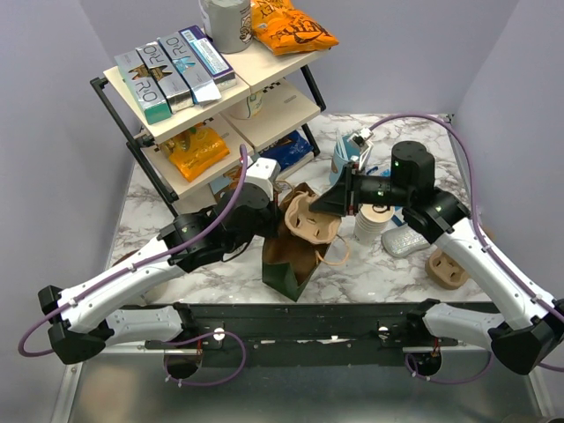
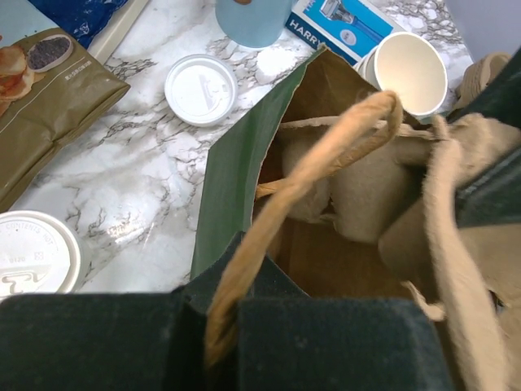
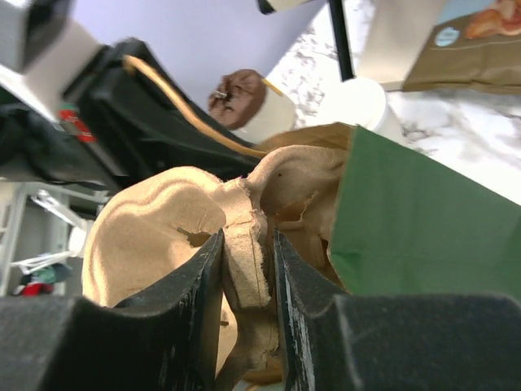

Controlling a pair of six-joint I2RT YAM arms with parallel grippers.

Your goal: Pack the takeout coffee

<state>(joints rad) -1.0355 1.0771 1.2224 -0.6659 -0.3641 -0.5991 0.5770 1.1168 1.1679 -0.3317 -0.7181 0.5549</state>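
The largest worry is the tall green paper bag (image 1: 286,275) with its brown lining, standing in the middle of the white, grey-veined marble surface (image 1: 370,273). At the bag's 9 o'clock side the left gripper (image 2: 213,326) has its jaws pressed together on one tan twisted-paper handle (image 2: 326,155), holding the mouth up. If that thin handle slips or tears, the mouth would likely sag shut.

Next, the moulded brown pulp cup carrier (image 3: 146,236) sits tilted across the opening. The right gripper (image 3: 247,244), at the bag's 3 o'clock, has its jaws pinching the carrier's centre ridge. The carrier looks nearly as wide as the mouth, so a corner could catch the rim and drag the bag over, or the soft ridge could tear.

The takeout coffee (image 2: 32,254), a small paper cup under a round white plastic lid, is, as I read it, at 8 o'clock in the left wrist view. It stands on the marble outside the bag, untouched, and only its lid shows. A second round white lid (image 2: 199,88) sits at 11 o'clock there. I cannot tell whether a cup is under it, so the wrong one could be picked.

Pale lavender walls (image 1: 53,132) close in the surface. A black-framed shelf rack with cream boards (image 1: 280,110) fills 11 o'clock. A stack of lidless cream cups (image 1: 370,222), a light blue cup (image 1: 346,161) and a spare pulp carrier (image 1: 446,269) crowd 2 to 4 o'clock.
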